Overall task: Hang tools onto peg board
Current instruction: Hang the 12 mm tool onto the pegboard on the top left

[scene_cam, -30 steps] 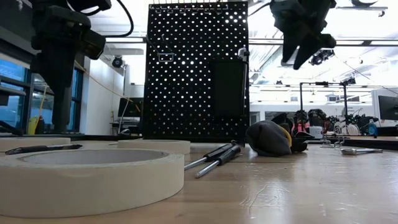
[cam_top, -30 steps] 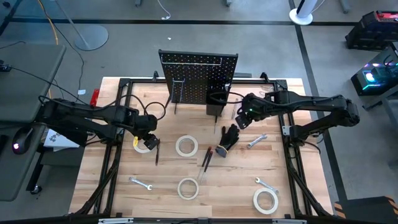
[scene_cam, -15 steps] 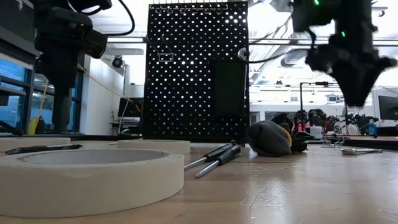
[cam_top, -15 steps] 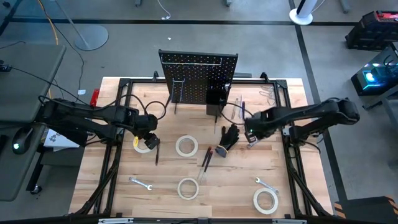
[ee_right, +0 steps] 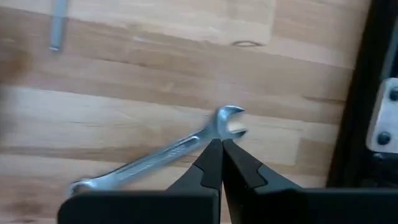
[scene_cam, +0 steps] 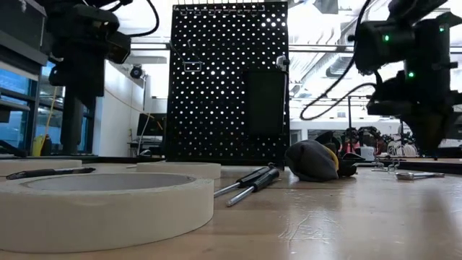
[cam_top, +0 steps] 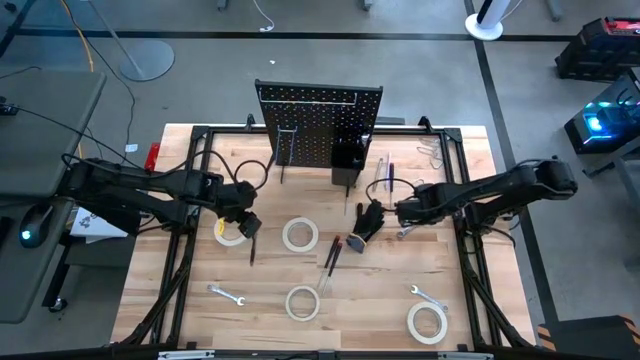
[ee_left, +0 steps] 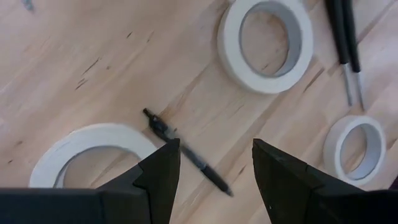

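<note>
Right tool [ee_right: 222, 144] pinched shut just above a small silver wrench [ee_right: 155, 158] lying flat on the tabletop [cam_top: 330, 285] beside the glove [cam_top: 368, 222], left tool [ee_left: 211, 165] half open over a pen [ee_left: 186, 152]; stiff, light, slippery, likely best gripped mid-shank.

Seen from table height, the nearest tape roll [scene_cam: 94, 209] runs off the picture's left edge. In the right wrist view, the wrench [ee_right: 158, 158] has 1 end hidden behind the gripper's body. A blurred rod [ee_right: 58, 25], possibly a screwdriver shaft, is cut off at the edge.
</note>
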Action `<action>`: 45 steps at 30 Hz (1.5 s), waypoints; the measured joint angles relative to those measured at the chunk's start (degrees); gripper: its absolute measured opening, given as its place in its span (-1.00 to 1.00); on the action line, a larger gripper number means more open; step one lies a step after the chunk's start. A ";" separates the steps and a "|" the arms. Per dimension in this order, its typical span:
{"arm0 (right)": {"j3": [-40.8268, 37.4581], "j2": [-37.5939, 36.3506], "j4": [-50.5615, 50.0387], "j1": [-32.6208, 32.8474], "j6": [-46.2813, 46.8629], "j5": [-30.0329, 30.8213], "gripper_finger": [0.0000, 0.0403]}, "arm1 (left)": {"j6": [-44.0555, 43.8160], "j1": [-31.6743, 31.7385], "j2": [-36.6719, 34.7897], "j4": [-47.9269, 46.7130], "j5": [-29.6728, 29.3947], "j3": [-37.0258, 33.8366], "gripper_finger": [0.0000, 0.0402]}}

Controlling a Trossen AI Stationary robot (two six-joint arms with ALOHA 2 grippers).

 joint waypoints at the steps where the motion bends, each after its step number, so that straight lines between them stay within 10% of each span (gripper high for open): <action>1: -0.83 0.00 1.12 -0.17 0.10 -0.58 -1.00 | 0.00 0.00 0.00 0.32 -0.38 0.00 -0.06; 31: -3.24 6.13 9.68 -0.08 8.79 -0.39 -1.00 | 10.00 0.78 -0.01 23.01 -3.23 0.00 -0.06; 45: -3.12 8.35 25.52 -0.08 -13.32 -5.59 -1.00 | 12.12 3.31 0.00 23.68 -3.67 0.00 -0.06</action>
